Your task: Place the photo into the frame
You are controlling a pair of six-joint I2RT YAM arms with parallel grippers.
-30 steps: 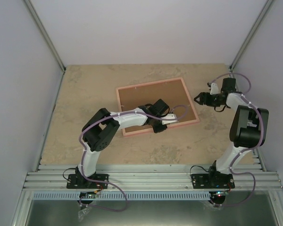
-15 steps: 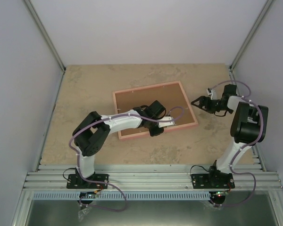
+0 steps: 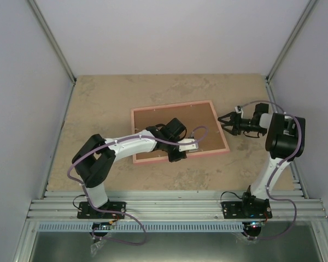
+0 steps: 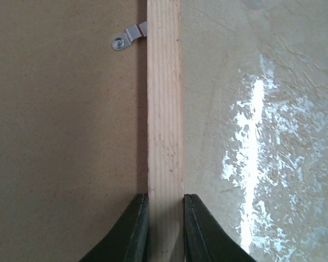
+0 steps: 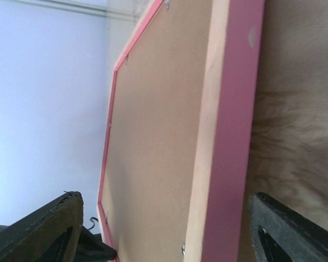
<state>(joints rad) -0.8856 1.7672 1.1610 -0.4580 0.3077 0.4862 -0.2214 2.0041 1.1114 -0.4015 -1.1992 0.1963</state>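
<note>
— Beige marbled table, walled in white, is seen from above. Where is the frame?

— The frame is laid face down near the middle, with its brown backing board turned upward. Its near rail is pinched by the left gripper. The right gripper is placed at the right rail, spread open.

— And the photo?

— No photo is shown in any view. Whether it lies under the board cannot be told.

— What is given by the left wrist camera?

— The pale wooden rail is clamped between the two dark fingers, with board on one side and table on the other. Further along, a metal turn clip is swung over the board's edge.

— And by the right wrist camera?

— The pink outer edge is seen between widely parted fingers. No contact with either can be made out. A pale wall is seen behind.

— How is the frame expected to handle?

— It is judged light and stiff. The rails are thin, and the painted outer face is probably slicker than the bare wood of the back. Hold is best taken across a rail's width, as is done at the near side. The board should be left alone, since it appears to be kept in only by small clips. With one rail gripped the frame could swing, so a second grip on the right rail is advised. Glass cannot be ruled out, so gentle closing is called for.
</note>
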